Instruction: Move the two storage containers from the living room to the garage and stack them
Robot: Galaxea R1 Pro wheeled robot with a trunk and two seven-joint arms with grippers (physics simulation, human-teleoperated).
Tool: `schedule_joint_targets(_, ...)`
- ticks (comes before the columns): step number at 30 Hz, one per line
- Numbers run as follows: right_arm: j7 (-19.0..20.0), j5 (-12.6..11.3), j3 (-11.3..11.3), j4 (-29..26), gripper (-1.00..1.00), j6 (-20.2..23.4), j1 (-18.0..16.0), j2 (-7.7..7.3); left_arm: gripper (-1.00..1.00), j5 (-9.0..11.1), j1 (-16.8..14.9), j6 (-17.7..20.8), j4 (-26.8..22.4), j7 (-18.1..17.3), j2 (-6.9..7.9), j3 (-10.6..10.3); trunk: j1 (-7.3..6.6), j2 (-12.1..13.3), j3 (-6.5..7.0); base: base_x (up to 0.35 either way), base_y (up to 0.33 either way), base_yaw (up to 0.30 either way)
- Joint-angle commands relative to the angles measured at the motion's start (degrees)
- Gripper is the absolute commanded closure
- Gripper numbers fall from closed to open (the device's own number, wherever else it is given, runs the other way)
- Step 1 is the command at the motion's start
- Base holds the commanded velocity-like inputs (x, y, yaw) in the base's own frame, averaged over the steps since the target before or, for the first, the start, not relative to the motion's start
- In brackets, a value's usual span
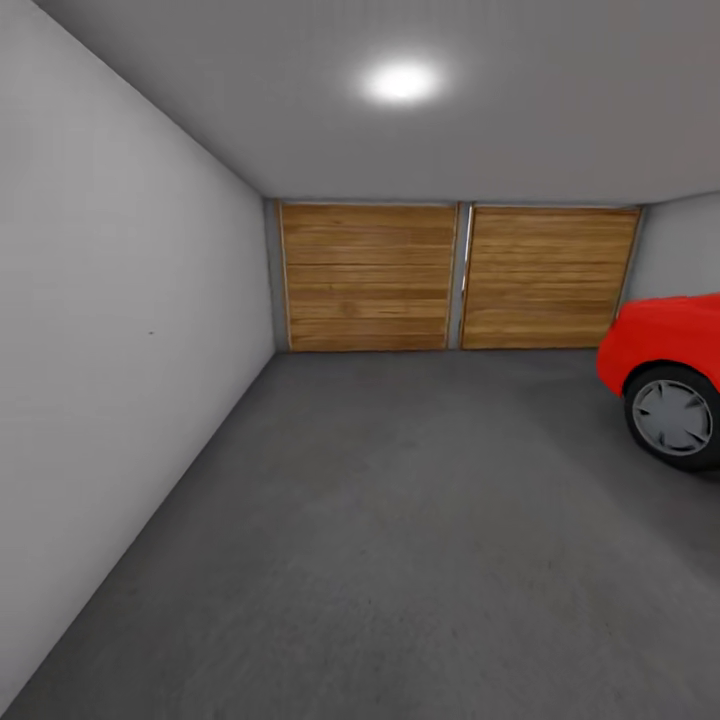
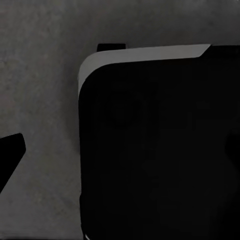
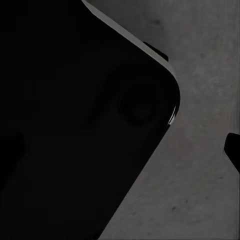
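Grey garage floor (image 1: pixel 400 540) lay open between the left wall (image 1: pixel 110 350) and the red car (image 1: pixel 665 370) at right; far doors (image 1: pixel 455 278) were shut. Neither gripper's state could be told.

Two wood-plank doors (image 1: pixel 458 278) side by side on far wall, thin grey post between them. Red car (image 1: pixel 665 375), front wheel showing, parked by right-hand door. Round ceiling light (image 1: pixel 401 81) glowing; pale left wall (image 1: pixel 110 330) bare.
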Motion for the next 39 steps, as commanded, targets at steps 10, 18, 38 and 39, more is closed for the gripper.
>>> schedule_joint_targets(10,0.01,-0.11,0.14,0.02,-1.0,-0.22,-0.01,0.01,-1.0,0.0,-0.01,-0.13,-0.02,-0.02,-0.02,0.01,0.0,-0.03,0.33,0.0,0.0,0.278)
schedule_joint_targets(18,0.01,-0.11,0.14,-0.01,-1.0,-0.22,-0.01,0.01,-1.0,0.0,-0.01,-0.13,-0.01,-0.02,-0.03,0.01,0.0,-0.03,0.63,0.0,0.0,0.275)
schedule_joint_targets(38,0.01,-0.11,0.14,-0.01,-1.0,-0.04,-0.01,-0.08,-1.0,0.0,-0.01,-0.13,-0.01,-0.02,-0.03,0.01,0.0,-0.03,0.67,0.0,0.0,0.205)
schedule_joint_targets(39,0.01,-0.11,0.14,-0.01,-1.0,-0.04,-0.01,-0.08,-1.0,0.0,-0.01,-0.13,-0.01,-0.02,-0.04,0.01,0.0,-0.03,0.67,0.0,0.0,0.273)
